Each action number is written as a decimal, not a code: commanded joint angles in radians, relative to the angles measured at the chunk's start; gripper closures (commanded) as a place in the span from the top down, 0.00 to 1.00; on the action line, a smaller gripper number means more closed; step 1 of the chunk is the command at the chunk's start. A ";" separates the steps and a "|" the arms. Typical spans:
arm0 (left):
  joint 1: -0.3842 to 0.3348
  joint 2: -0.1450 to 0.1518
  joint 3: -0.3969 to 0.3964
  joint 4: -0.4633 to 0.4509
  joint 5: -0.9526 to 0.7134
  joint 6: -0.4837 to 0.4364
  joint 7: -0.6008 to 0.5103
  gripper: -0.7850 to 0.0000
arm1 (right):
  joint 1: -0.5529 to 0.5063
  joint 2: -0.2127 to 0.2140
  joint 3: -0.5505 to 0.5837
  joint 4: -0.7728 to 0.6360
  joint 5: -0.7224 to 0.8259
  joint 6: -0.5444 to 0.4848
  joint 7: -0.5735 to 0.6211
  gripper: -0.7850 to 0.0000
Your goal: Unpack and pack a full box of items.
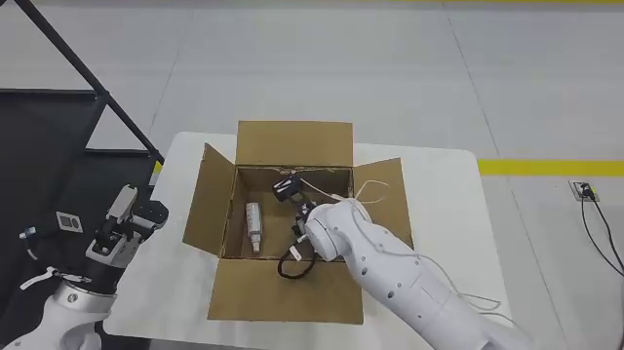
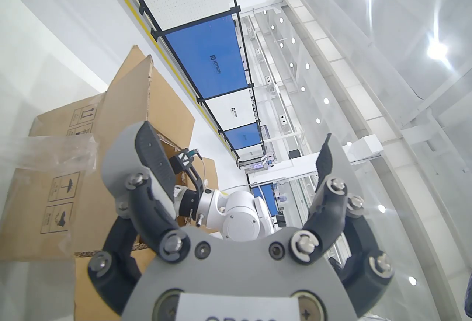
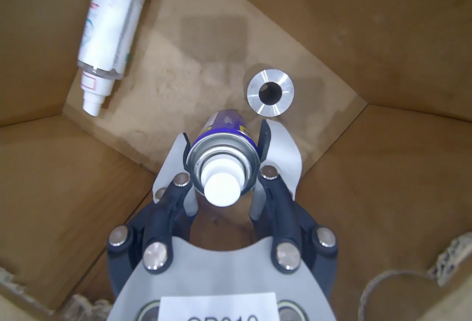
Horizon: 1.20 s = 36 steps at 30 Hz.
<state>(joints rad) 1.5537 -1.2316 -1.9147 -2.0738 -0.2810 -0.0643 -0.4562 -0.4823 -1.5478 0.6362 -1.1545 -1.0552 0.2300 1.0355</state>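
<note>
While the left gripper (image 2: 238,147) sits at nine o'clock of the cardboard box (image 1: 292,141), jaws spread wide and empty, we log a white spray bottle (image 3: 110,24) lying flat on the box floor toward nine o'clock. The right gripper (image 3: 225,138), its arm entering from five o'clock, clamps an upright purple spray can (image 3: 221,153). A metal cylinder (image 3: 271,93) stands just beside it.

brown cardboard box (image 1: 292,143) with black symbols printed on its side. white table (image 1: 439,184). white, partly clear bottle (image 3: 107,24) with teal and red print. purple can (image 3: 221,153) with a yellow band, silver rim and white nozzle. silver cylinder (image 3: 270,91) with a dark bore.
</note>
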 commanded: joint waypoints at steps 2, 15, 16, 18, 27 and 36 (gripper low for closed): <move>0.000 0.000 0.000 0.000 0.000 0.000 0.000 1.00 | -0.042 0.019 0.028 -0.127 -0.073 0.033 0.031 0.00; 0.000 0.000 0.000 0.000 0.000 0.000 0.000 1.00 | -0.501 0.145 0.416 -0.939 -0.558 0.139 0.005 0.00; 0.000 0.000 0.000 0.000 0.000 0.000 0.000 1.00 | -0.549 0.151 0.456 -0.992 -0.578 0.139 -0.003 0.00; 0.000 0.000 0.000 0.000 0.000 0.000 0.000 1.00 | -0.640 0.161 0.538 -1.077 -0.607 0.150 -0.025 0.00; 0.000 0.000 0.000 0.000 0.000 0.000 0.000 1.00 | -0.816 0.179 0.906 -0.961 -0.371 0.082 -0.052 0.00; 0.000 0.000 0.000 0.000 0.000 0.000 0.000 1.00 | -0.696 0.191 1.014 -0.553 -0.185 -0.073 -0.124 0.00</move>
<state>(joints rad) 1.5537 -1.2316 -1.9147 -2.0738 -0.2810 -0.0643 -0.4562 -1.1979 -1.3585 1.6507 -1.7583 -1.2358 0.1694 0.9133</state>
